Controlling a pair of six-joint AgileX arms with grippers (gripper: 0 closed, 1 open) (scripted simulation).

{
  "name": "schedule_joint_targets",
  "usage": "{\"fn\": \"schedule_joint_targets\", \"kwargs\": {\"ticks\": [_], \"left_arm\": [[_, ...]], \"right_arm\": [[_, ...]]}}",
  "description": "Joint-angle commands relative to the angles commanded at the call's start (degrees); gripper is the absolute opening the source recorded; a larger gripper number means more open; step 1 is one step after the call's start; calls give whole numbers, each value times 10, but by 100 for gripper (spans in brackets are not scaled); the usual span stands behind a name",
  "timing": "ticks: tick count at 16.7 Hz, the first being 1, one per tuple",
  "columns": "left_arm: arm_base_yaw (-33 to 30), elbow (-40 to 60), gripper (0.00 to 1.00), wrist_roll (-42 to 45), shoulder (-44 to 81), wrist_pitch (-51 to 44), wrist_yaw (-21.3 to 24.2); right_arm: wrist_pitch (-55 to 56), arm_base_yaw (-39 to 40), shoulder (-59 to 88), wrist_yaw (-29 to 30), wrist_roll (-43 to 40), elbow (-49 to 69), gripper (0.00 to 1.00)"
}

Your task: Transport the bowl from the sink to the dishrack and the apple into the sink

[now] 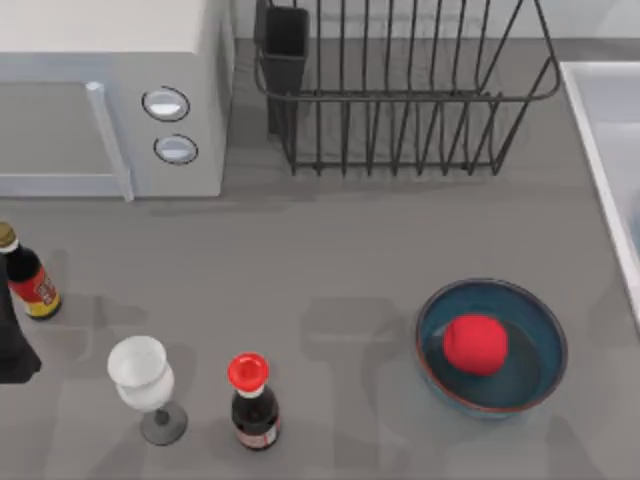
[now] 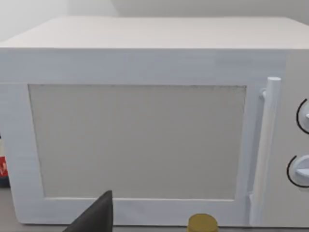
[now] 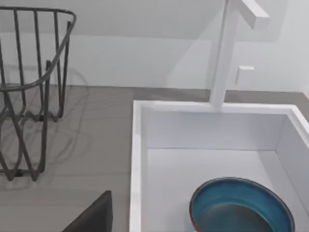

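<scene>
The bowl (image 3: 241,207) that has to move is sitting down inside the sink (image 3: 136,159), close to one wall, well forward of the white tap (image 3: 223,53). The apple (image 1: 474,343) is resting inside a second bowl (image 1: 540,330) that looks just the same, out on the bench (image 1: 330,260) near the sink's rim (image 1: 598,150). The dishrack (image 1: 400,95) is standing at the back of the bench, beside the microwave (image 1: 100,90).

A dark bit of the left arm (image 1: 15,350) is showing at the left edge, near a small bottle (image 1: 28,275). I cannot tell if either pincer is apart or together.

Things could go wrong from here. The two bowls look alike, so the wrong one could get taken to the rack. The apple is round and smooth, so it could roll away if it is pinched off-centre. The left arm is waiting close to the bottle, a wine glass (image 1: 142,385) and a red-capped bottle (image 1: 252,400), and a wide swing could knock them over.
</scene>
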Motion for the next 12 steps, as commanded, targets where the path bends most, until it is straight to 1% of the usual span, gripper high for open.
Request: {"fn": "schedule_joint_targets", "kwargs": {"ticks": [5,12], "left_arm": [[0,0,100,0,0,0,0],[0,0,100,0,0,0,0]], "right_arm": [[-120,-40,252,1,-36,231,100],[-320,-103,669,-2,-94,610,100]]}}
